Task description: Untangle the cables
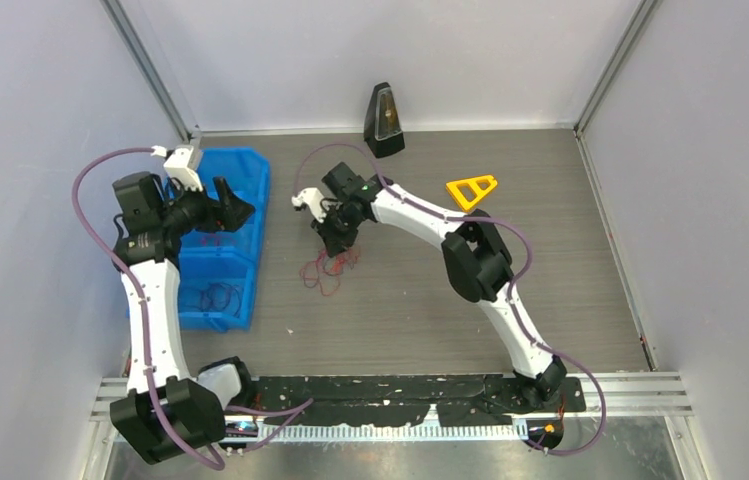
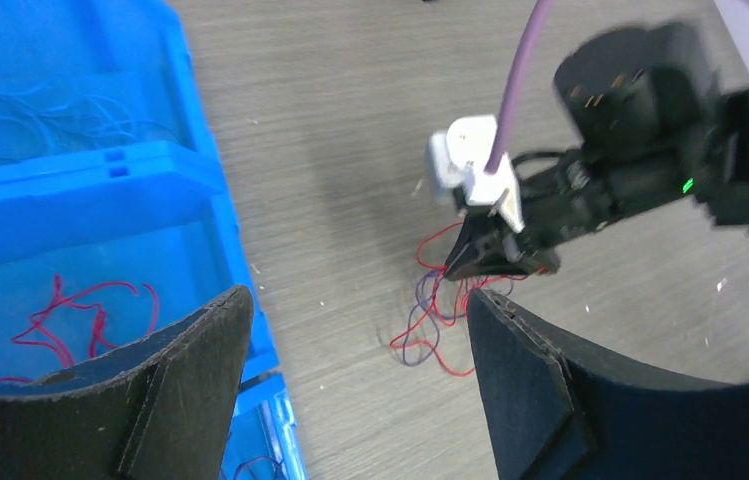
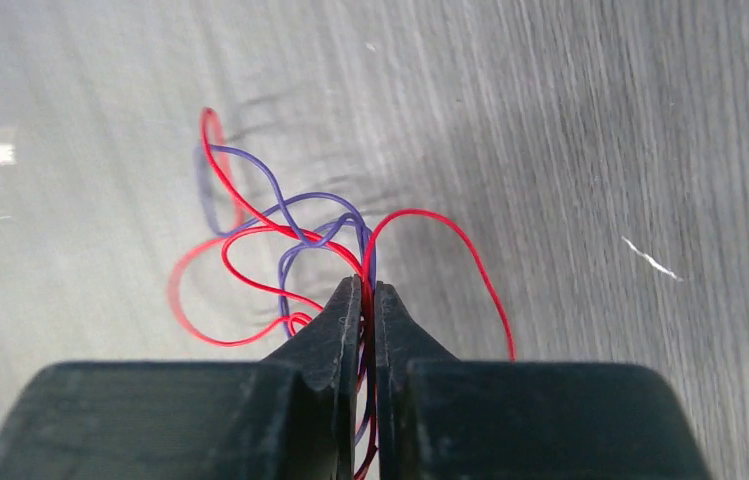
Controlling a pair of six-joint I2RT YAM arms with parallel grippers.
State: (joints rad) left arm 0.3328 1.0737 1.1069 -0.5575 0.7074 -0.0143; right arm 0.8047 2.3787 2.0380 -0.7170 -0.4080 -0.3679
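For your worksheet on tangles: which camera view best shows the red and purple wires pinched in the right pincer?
The right wrist view: the wires fill it, each red and purple loop distinct, strands clamped in the right pincer. The left wrist view shows them small beneath that pincer; the top view, only a reddish scribble.

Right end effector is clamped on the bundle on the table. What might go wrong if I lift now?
1. The right end effector pinches red and purple cables together, so a lift would likely drag the whole knot, perhaps tightening it.
2. The left end effector hangs open by the blue bin, holding nothing, so nothing anchors the tangle.
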